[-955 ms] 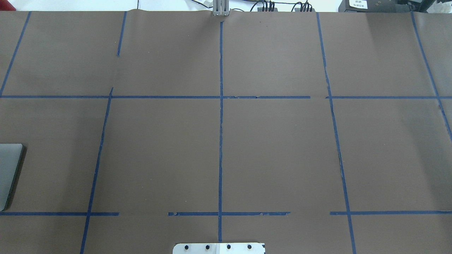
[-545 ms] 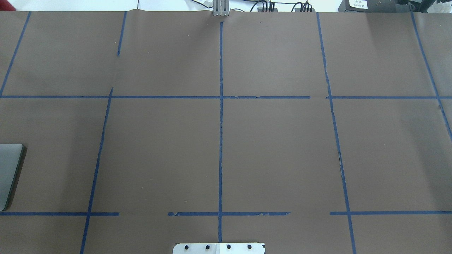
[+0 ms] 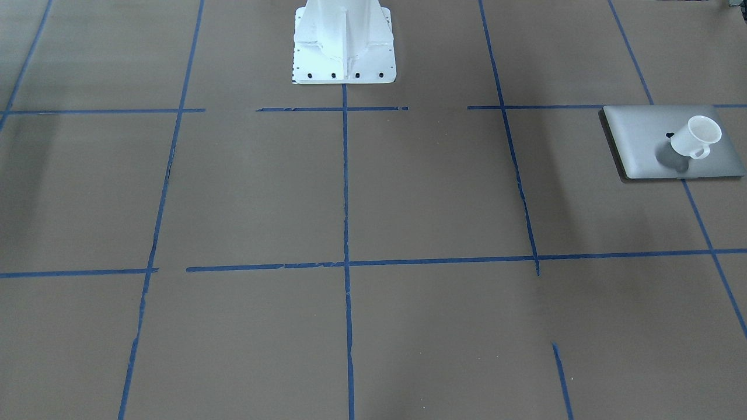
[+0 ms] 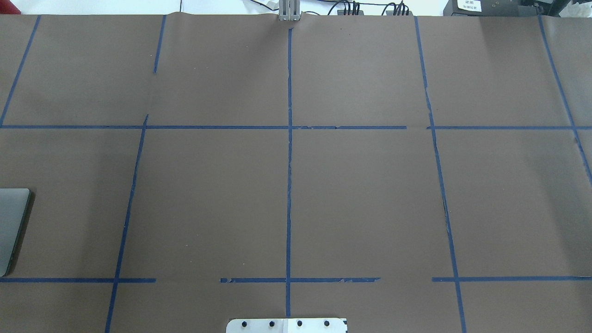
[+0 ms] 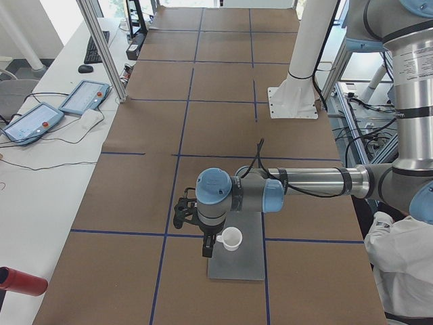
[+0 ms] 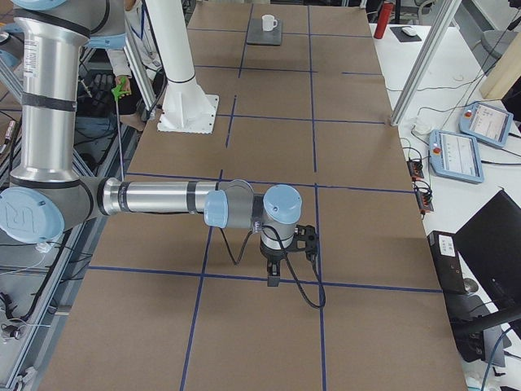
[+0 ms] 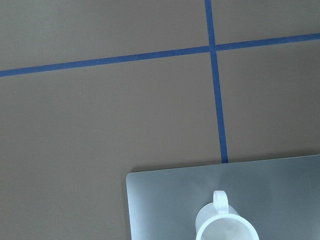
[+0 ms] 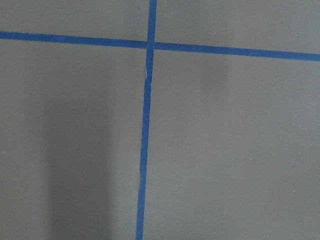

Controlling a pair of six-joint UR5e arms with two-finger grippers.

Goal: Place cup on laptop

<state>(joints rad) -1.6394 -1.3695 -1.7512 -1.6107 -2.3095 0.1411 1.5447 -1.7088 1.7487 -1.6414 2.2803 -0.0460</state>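
Although the overhead view shows nothing changed over the last second, with the laptop [image 4: 11, 226] corner lying where it did at 9 o'clock on the worktop [image 4: 360, 194], the other views show how the task stands. The cup [image 3: 694, 137] stands upright on the closed laptop lid, just to the 3 o'clock side of the dark logo in the front-facing view, handle toward 5 o'clock. In the left side view the left gripper [image 5: 206, 252] hangs well above the cup. Its fingers are not touching the handle, but whether they are open or closed cannot be told from this view. The left wrist view shows the cup with nothing around it, handle at 12 o'clock. The right gripper [image 6: 273, 278] hangs over bare worktop, well apart from both things; the state of its fingers cannot be told either. Judged from this layout, the placement is done and the left gripper is already clear of the cup. It should stay clear of the handle, since the light cup would slide easily on the smooth lid.
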